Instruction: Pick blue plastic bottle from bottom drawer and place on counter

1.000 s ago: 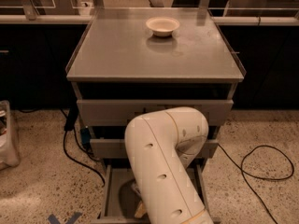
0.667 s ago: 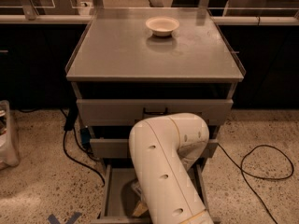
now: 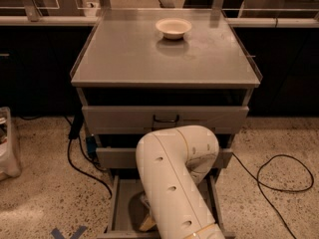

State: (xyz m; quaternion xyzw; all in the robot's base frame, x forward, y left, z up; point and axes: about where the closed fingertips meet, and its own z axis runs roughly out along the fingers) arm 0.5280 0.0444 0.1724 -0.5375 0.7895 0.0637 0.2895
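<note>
My white arm (image 3: 174, 178) bends down in front of the cabinet and reaches into the open bottom drawer (image 3: 117, 208). My gripper (image 3: 147, 219) is down inside that drawer, left of the arm. Only a tan part of it shows past the arm. The blue plastic bottle is hidden; I cannot make it out in the drawer. The counter (image 3: 129, 54) is the flat grey top of the cabinet, with a thin raised rim.
A cream bowl (image 3: 173, 27) sits at the back middle of the counter. The two upper drawers (image 3: 164, 117) are closed. Black cables (image 3: 79, 163) lie on the speckled floor on the left and on the right (image 3: 279, 176). A white container (image 3: 7, 148) stands at the far left.
My arm's elbow has sunk a little lower, going deeper toward the bottom drawer. The bowl and drawers have not moved.
</note>
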